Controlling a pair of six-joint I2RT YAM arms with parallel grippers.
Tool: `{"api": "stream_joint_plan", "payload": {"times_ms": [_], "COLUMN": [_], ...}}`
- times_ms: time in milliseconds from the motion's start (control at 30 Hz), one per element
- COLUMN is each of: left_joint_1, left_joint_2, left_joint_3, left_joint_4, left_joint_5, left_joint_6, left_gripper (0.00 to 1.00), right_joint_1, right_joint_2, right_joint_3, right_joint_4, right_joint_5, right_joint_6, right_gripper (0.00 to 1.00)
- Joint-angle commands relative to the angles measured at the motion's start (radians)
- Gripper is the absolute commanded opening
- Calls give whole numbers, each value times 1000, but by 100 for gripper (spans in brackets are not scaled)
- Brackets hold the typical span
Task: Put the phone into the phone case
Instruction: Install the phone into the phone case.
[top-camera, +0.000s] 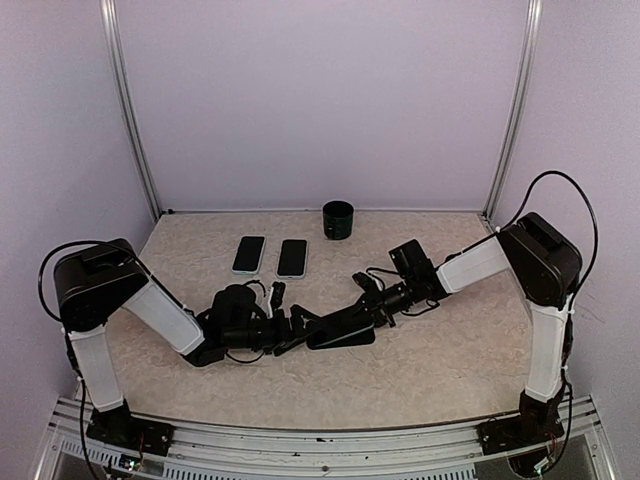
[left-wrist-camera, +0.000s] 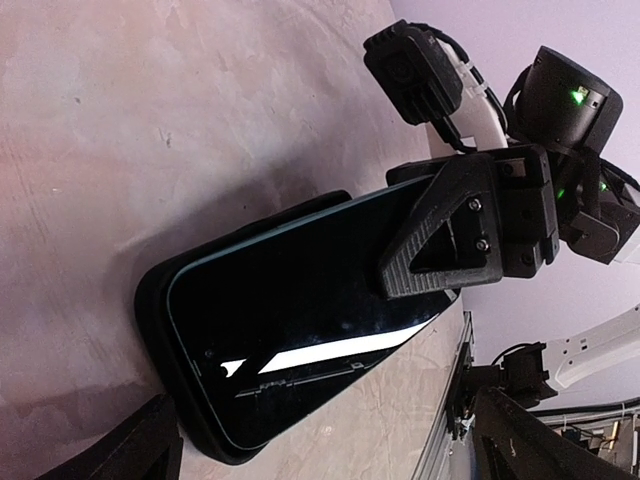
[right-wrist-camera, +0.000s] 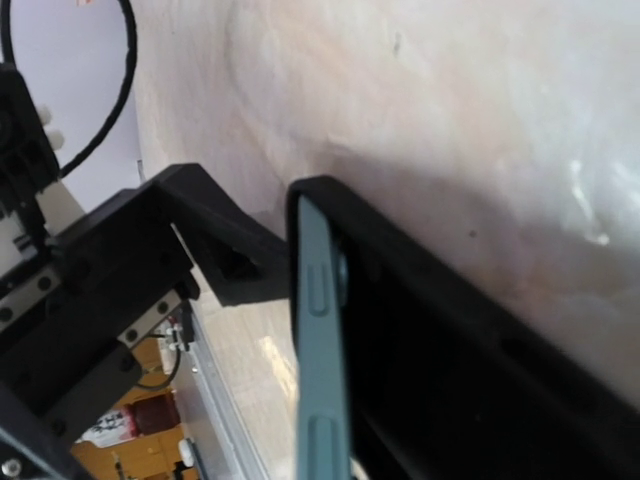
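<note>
A dark-screened phone (left-wrist-camera: 290, 300) with a teal edge (right-wrist-camera: 318, 330) lies on the black phone case (left-wrist-camera: 152, 300) in the middle of the table (top-camera: 450, 350). In the right wrist view the phone's edge stands tilted up off the case (right-wrist-camera: 470, 320) at one end. My right gripper (left-wrist-camera: 440, 245) is shut, and its fingers pinch the far end of the phone. My left gripper (left-wrist-camera: 325, 445) is open; its fingers (left-wrist-camera: 140, 450) straddle the near end of phone and case without touching. From above, both grippers (top-camera: 295, 325) meet over the phone (top-camera: 340, 330).
Two more phones (top-camera: 249, 254) (top-camera: 292, 257) lie side by side at the back of the table. A black cup (top-camera: 338, 218) stands near the back wall. The table's near edge and metal rail (left-wrist-camera: 455, 390) run well clear of the phone.
</note>
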Motion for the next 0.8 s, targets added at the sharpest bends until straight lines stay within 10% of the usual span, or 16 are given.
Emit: {"api": "stream_joint_plan", "payload": {"times_ms": [0,767], "left_joint_1": [-14,-28], "left_joint_2": [46,22], "left_joint_3": [17,14], "left_joint_4": [4,-18], "left_joint_5": [28,17], "left_joint_6": [-14,-7], "left_gripper": [99,99], "right_joint_1": [22,56], "right_joint_2": [61,142], "right_joint_3": [-13,-35], "right_joint_4": [-7,247], "right_joint_5": [-10,-105], "right_joint_6": [39,185], "right_gripper": [0,0]}}
